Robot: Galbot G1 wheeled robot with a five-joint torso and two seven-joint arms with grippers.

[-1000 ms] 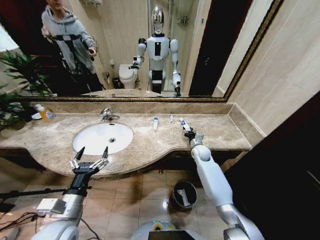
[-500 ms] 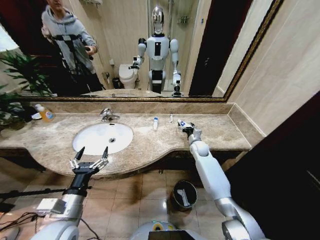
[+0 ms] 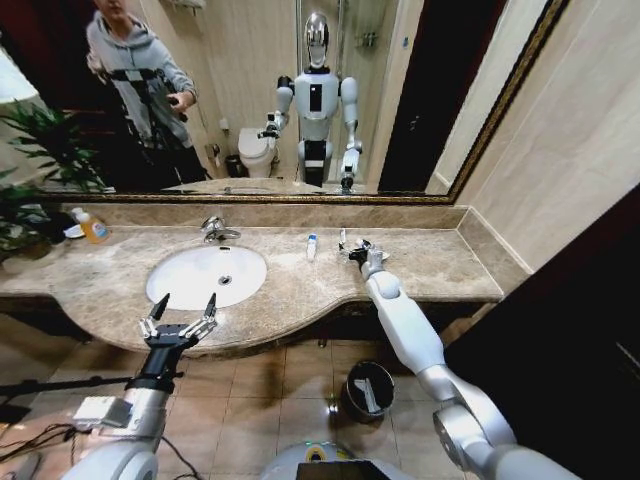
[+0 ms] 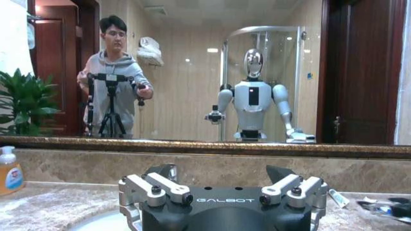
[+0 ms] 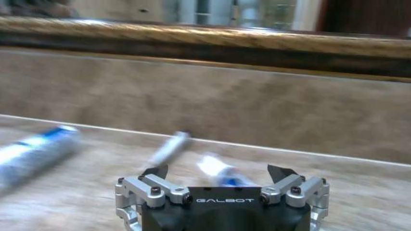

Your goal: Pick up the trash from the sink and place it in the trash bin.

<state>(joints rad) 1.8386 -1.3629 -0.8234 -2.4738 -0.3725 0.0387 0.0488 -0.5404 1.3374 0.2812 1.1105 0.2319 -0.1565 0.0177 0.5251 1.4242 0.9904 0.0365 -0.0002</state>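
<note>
Lying on the counter [image 3: 300, 285]: two tubes [image 3: 311, 246], one stick [image 3: 342, 237]; right hand [image 3: 358, 250] open, empty, beside them.

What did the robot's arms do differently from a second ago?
The right gripper slid across the counter toward the sink side, away from the right wall, and now sits open over a small white tube near the thin stick. It grabbed nothing. The left gripper, the other tube and the trash bin stayed put.
</note>
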